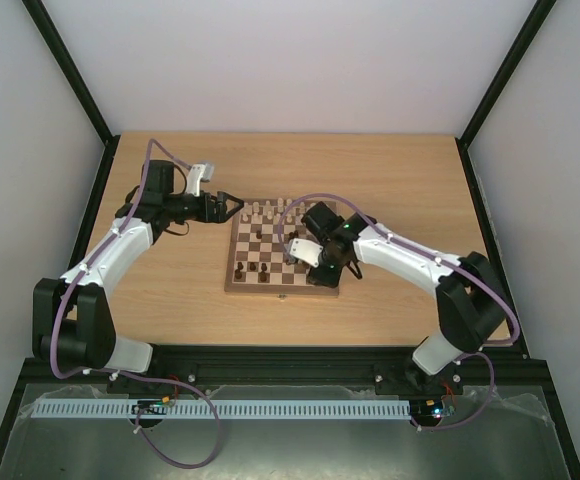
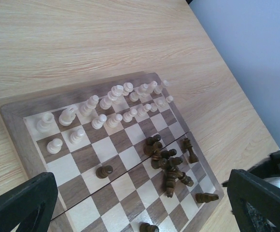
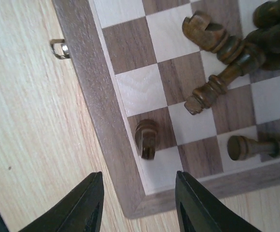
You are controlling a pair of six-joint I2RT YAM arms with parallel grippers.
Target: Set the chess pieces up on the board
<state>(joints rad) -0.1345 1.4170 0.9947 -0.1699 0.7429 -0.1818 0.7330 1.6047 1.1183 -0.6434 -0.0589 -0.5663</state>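
The board [image 1: 232, 284] lies mid-table. Cream chess pieces [image 1: 270, 210] stand in two rows along its far edge; they also show in the left wrist view [image 2: 106, 108]. Dark pieces [image 2: 169, 164] lie in a toppled pile on the board, with one dark pawn [image 2: 104, 171] upright apart from them. My left gripper [image 1: 236, 208] is open and empty above the board's far left corner. My right gripper [image 3: 140, 203] is open and empty above the board's corner [image 3: 130, 203], just short of an upright dark piece [image 3: 146, 137] on an edge square. It also shows in the top view [image 1: 328, 275].
Several dark pieces [image 3: 222, 48] lie on their sides further in from the right gripper, one [image 3: 256, 146] along the edge row. A metal clasp [image 3: 59, 48] sticks out of the board's side. Bare wooden table [image 1: 170, 290] surrounds the board; grey walls enclose it.
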